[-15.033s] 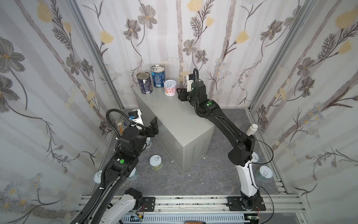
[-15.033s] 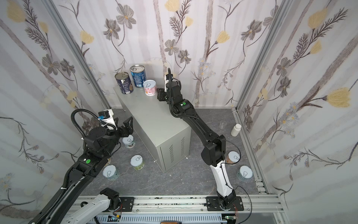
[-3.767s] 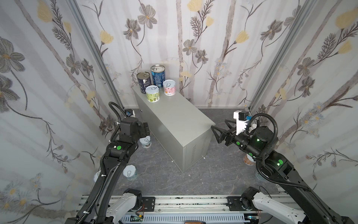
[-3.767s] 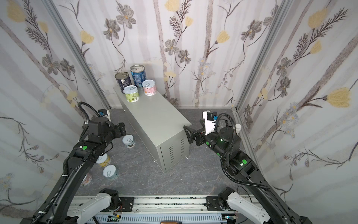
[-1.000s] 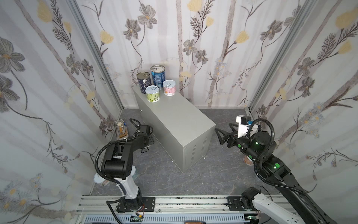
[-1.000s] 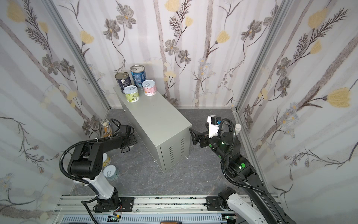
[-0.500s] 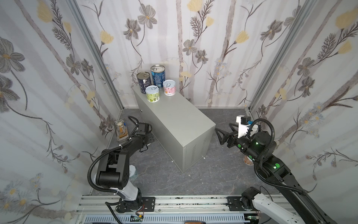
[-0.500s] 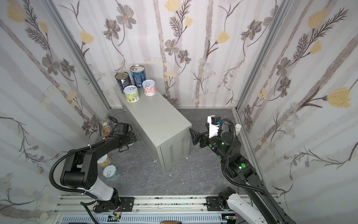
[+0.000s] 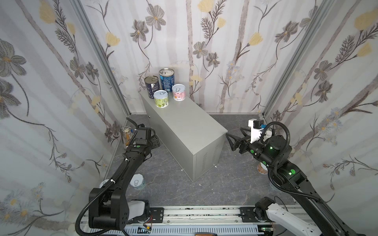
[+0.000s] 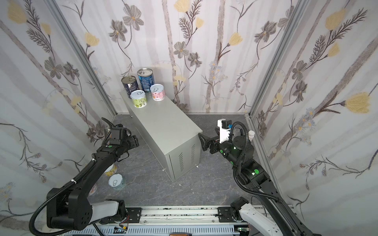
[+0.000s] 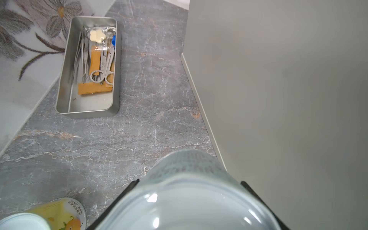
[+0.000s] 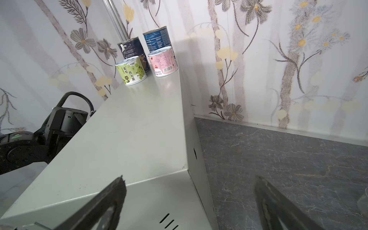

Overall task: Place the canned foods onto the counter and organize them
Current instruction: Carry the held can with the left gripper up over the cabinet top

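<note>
My left gripper [image 11: 189, 181] is shut on a short can with a pale grey-blue label [image 11: 187, 165], a black finger on either side of it. In both top views this gripper [image 9: 152, 141] hangs beside the counter's [image 9: 184, 122] left wall, with the held can hidden. Two tall dark blue cans [image 9: 166, 79] [image 9: 151, 86], a green can [image 9: 161, 99] and a pink can [image 9: 178, 92] stand at the counter's far end. My right gripper [image 9: 231, 141] [image 12: 189, 191] is open and empty, off the counter's near right corner.
On the floor at the left are a pale blue can [image 10: 116, 182], a yellow can [image 10: 110, 169] [image 11: 59, 213] and a metal tray of scissors [image 11: 89, 67]. Another can [image 9: 261, 168] sits under the right arm. A white pill bottle [image 10: 251, 134] stands by the right wall.
The left arm's elbow has swung back toward the rail while its gripper stays beside the counter with the can. The right arm has moved back from over the counter.
</note>
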